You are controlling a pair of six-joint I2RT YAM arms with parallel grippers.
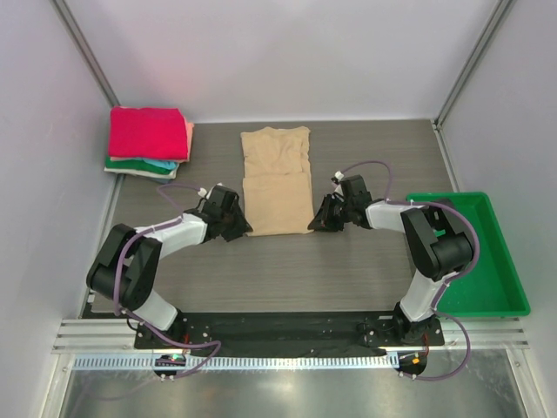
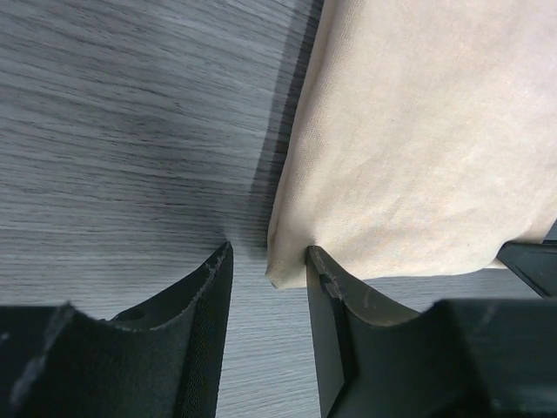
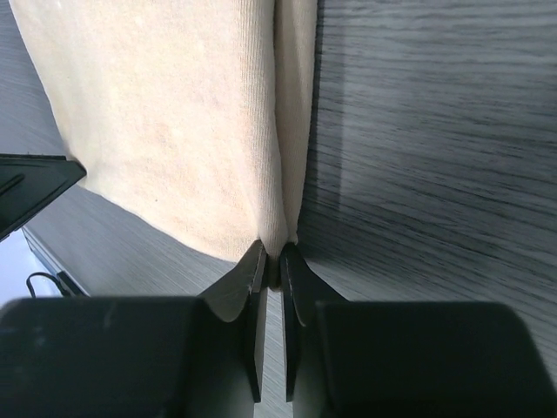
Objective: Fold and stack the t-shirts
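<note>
1. At the far left, the stack (image 1: pixel 148 144) of folded shirts is sitting by the table (image 1: pixel 287 270) corner. A pink-red shirt is covering the top, so the salmon, teal and green ones below are showing only as thin edges.
2. The left claw (image 1: pixel 240 226) is resting at the near left corner of the tan shirt (image 1: pixel 277 178). From above, its own body is hiding the tips. In the wrist view its jaws are standing apart, straddling that corner, with one finger (image 2: pixel 320 266) touching the cloth edge.
3. The tan shirt is lying flat mid-table as a long strip, its long axis running near to far. A crease is crossing it about halfway. Which end is the collar is hard to make out.
4. The right claw (image 1: pixel 318 222) is sitting at the near right corner, its jaws nearly together and pinching the shirt's folded edge.
5. At the right, the green tray (image 1: pixel 500 296) is lying well apart from the shirt, with the right arm overlapping its left rim.
</note>
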